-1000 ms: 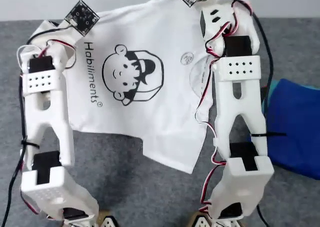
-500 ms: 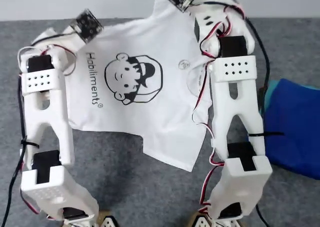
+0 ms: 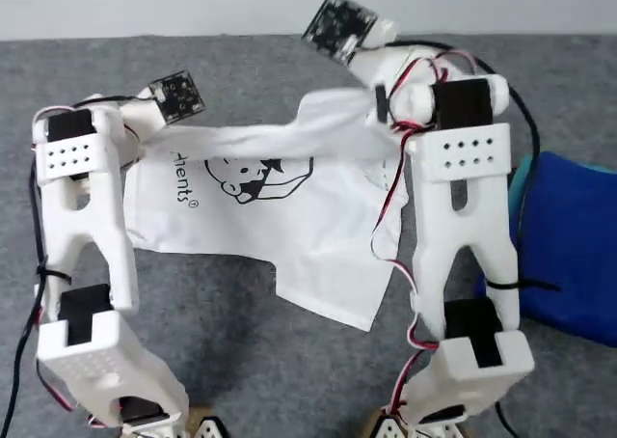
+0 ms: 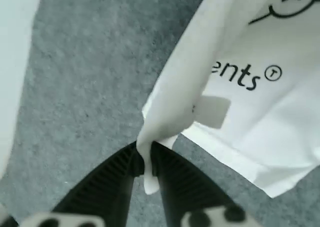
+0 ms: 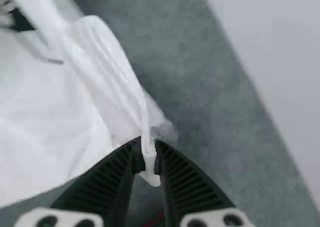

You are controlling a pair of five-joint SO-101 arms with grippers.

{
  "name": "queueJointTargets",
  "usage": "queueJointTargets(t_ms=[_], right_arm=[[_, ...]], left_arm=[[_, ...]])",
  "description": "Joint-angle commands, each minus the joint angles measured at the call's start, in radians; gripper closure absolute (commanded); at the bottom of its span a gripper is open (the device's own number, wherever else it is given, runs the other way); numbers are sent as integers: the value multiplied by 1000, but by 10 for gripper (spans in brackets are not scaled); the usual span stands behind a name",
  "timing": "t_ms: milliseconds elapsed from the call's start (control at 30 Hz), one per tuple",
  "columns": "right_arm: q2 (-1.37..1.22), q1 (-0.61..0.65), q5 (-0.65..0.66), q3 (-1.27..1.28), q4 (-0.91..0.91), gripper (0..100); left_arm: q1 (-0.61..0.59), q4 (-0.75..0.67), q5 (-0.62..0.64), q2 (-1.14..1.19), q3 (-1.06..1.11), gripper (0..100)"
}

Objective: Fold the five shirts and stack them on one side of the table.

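High view: white shirt (image 3: pixel 289 235) lies printed side up on the grey worktop (image 3: pixel 222 361), its far edge raised and drawn over part of the print. Left hand (image 4: pixel 144 162) is closed on the shirt's far left corner. Right hand (image 5: pixel 146 159) is closed on its far right corner. Blue cloth (image 3: pixel 569 245) lies to the shirt's right.

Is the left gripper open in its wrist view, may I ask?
No, the left gripper is shut on an edge of the white shirt.
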State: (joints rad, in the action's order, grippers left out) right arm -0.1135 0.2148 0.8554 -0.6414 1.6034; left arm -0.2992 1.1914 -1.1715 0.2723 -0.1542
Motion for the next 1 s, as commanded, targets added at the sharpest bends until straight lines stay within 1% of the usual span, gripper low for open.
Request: queueJointTargets(t_ms=[0,67,133,233,433,567,833,900,967], right_arm=[[76,15,-11,-21,150,988],[79,16,-14,-15,194,988],[82,10,-46,-14,194,988],[104,16,-49,17,194,988],[236,58,-52,250,191,988],[303,82,-54,361,189,988],[321,82,-54,394,189,986],[329,84,-54,393,189,960],[338,84,-55,382,191,887]], left_arm=[[-18,12,-18,17,-5,985],[-20,31,-20,40,-7,985],[-17,66,-20,60,-7,985],[-14,106,-20,74,-7,985],[-21,112,-21,72,-12,978],[-34,112,-21,69,-13,917],[-37,114,-20,68,-13,914],[-43,114,-20,54,-13,914],[-52,114,-17,8,-12,910]])
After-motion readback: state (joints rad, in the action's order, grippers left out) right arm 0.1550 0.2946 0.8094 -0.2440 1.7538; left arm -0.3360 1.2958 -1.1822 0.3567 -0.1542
